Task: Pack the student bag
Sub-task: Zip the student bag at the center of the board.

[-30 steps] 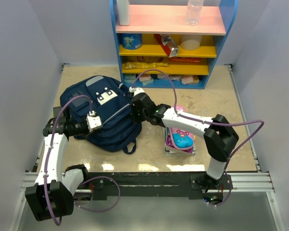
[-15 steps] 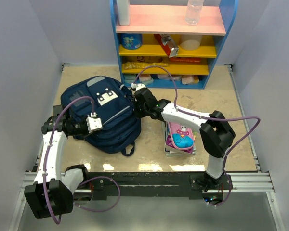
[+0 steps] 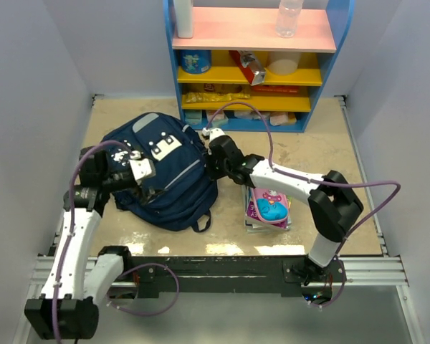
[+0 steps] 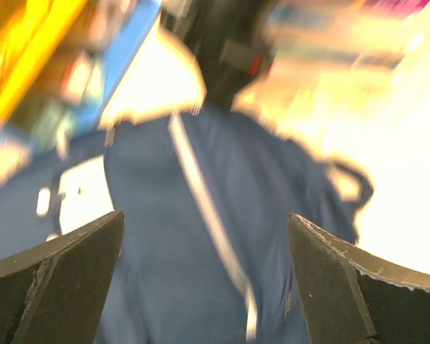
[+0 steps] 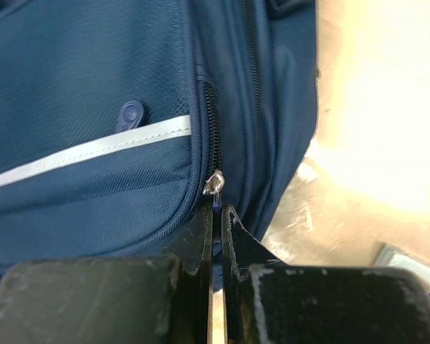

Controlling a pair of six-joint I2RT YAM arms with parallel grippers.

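Note:
The student bag (image 3: 165, 179), navy blue with a white logo patch and thin light stripes, lies flat on the table's left half. My left gripper (image 3: 149, 185) hovers over the bag's left part; in the blurred left wrist view its jaws stand wide open (image 4: 204, 276) with only bag fabric (image 4: 165, 272) beneath them. My right gripper (image 3: 213, 169) is at the bag's right edge. The right wrist view shows it shut (image 5: 216, 211) on the blue pull tab under the silver zipper slider (image 5: 214, 183), beside a pocket with a pale stripe (image 5: 93, 154).
A blue shelf unit (image 3: 254, 64) with pink and yellow boards, holding packets, a can and a bottle (image 3: 289, 18), stands at the back. A pink pencil case (image 3: 270, 204) rests on books right of the bag. White walls close both sides.
My left gripper has let go of the bag, opened wide and lifted up and back. The bag and my right gripper, still pinching the zipper pull, have shifted a little to the right.

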